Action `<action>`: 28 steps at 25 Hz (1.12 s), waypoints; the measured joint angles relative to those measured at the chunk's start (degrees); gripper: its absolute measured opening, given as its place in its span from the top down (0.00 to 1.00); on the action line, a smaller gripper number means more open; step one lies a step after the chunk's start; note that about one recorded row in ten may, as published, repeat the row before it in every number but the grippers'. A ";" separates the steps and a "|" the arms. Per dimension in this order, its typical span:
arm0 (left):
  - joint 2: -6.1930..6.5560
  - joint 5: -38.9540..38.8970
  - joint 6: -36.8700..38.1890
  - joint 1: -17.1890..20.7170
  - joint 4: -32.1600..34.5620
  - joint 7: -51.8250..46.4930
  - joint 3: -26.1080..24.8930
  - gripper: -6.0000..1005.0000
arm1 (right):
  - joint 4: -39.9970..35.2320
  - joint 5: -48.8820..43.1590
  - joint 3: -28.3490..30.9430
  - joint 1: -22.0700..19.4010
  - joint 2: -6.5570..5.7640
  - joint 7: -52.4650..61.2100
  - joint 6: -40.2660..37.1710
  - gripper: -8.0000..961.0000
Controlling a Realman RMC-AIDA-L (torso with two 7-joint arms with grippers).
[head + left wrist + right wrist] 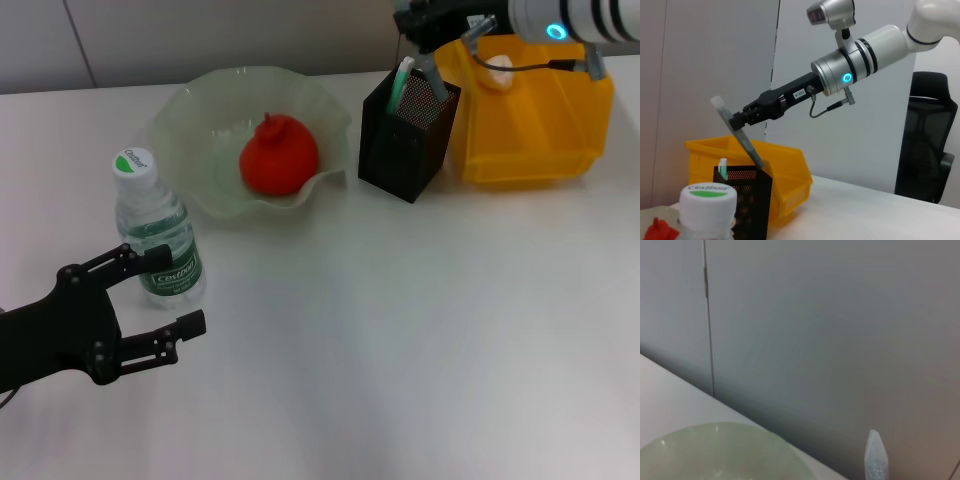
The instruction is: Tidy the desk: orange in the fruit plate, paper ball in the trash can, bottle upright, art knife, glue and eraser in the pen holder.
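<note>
On the white smooth surface [400, 340], toward its far side, a wide pale green frosted glass fruit plate [200, 110] with a wavy rim holds the red-orange round orange [278, 158] with its knobby lump on top. Just beside the plate, nearer the robot and to its left, the small clear plastic bottle [155, 230] stands upright, white cap with green mark on top and dark green label around its lower half. Right of the plate stands the square black metal mesh pen holder [405, 135], with a pale green stick-like item [400, 82] poking out of it. Touching or almost touching the holder on its right is the large bright yellow plastic trash can [530, 105], and something small and pale, likely the crumpled white paper ball [498, 70], lies inside it.

Above the pen holder, the right tool [735, 120] is clamped on a long grey art knife [740, 135] with a pale end, held tilted, its lower end dipping into the holder's mouth. The bin sits just to the right of the holder.

At the near left, the black left tool [165, 290] hangs low over the surface with its fingers apart, just beside the bottle on the near side and holding nothing.
</note>
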 joint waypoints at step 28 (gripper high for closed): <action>0.27 0.01 0.95 1.18 0.32 -0.92 0.02 0.14 | -6.41 10.92 -3.21 -9.29 0.02 -1.90 0.39 0.53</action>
